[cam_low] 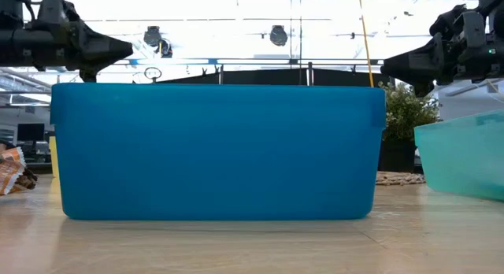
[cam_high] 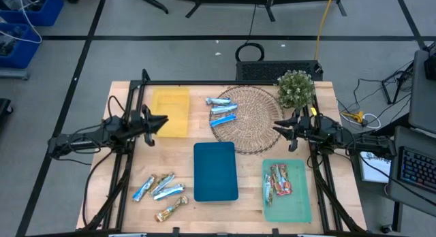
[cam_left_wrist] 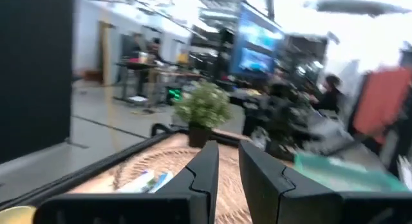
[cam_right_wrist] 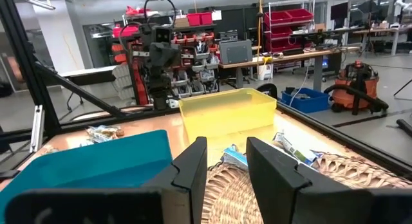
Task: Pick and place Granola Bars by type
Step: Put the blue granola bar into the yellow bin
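Observation:
Three blue-and-silver bars (cam_high: 222,112) lie on a round wicker mat (cam_high: 248,121); they also show in the left wrist view (cam_left_wrist: 148,181) and the right wrist view (cam_right_wrist: 291,148). Several blue and tan bars (cam_high: 161,190) lie loose on the table's near left. Red/orange bars (cam_high: 279,181) lie in a green tray (cam_high: 300,203). My left gripper (cam_high: 165,120) (cam_left_wrist: 228,163) hovers open over the yellow tray's (cam_high: 170,111) near left part. My right gripper (cam_high: 274,127) (cam_right_wrist: 226,156) hovers open at the mat's right edge. Both hold nothing.
A blue tray (cam_high: 216,171) (cam_low: 216,148) sits at the table's centre near side and fills the low view. A potted plant (cam_high: 296,89) stands at the far right of the mat. Black frame bars run along the table's left, right and far edges.

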